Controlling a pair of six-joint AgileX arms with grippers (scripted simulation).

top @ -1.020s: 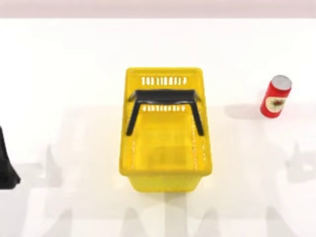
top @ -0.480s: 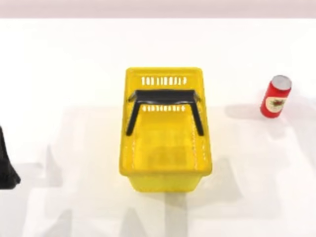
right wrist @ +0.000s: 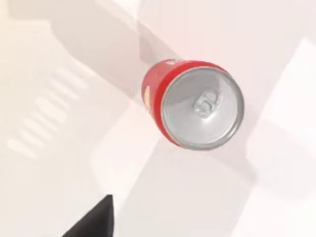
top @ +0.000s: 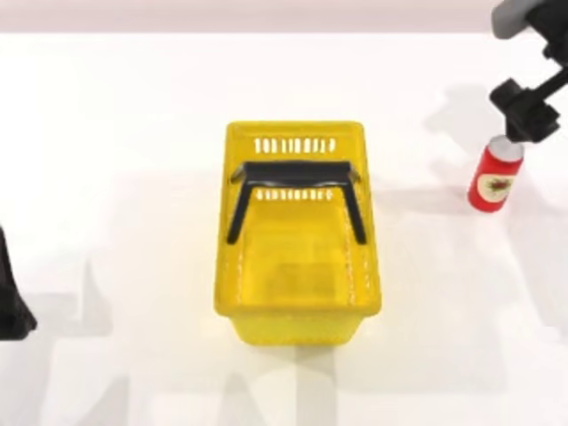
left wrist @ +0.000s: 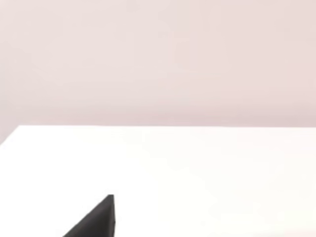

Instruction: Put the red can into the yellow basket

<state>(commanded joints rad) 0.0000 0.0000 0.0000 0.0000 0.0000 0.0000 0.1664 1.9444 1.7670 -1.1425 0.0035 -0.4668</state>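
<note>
The red can stands upright on the white table at the far right, well apart from the yellow basket in the middle. My right gripper hovers just above and behind the can's silver top, open and holding nothing. The right wrist view looks straight down on the can, its pull-tab lid facing the camera, with one dark fingertip off to the side and clear of it. My left arm stays parked at the table's left edge, its gripper open.
The basket's black handle lies across its far half, above the open inside. The white table's back edge runs along the top of the view, close behind the right arm.
My right arm has come into the top view from the upper right and now sits over the can. Can, basket and left arm have not moved.
</note>
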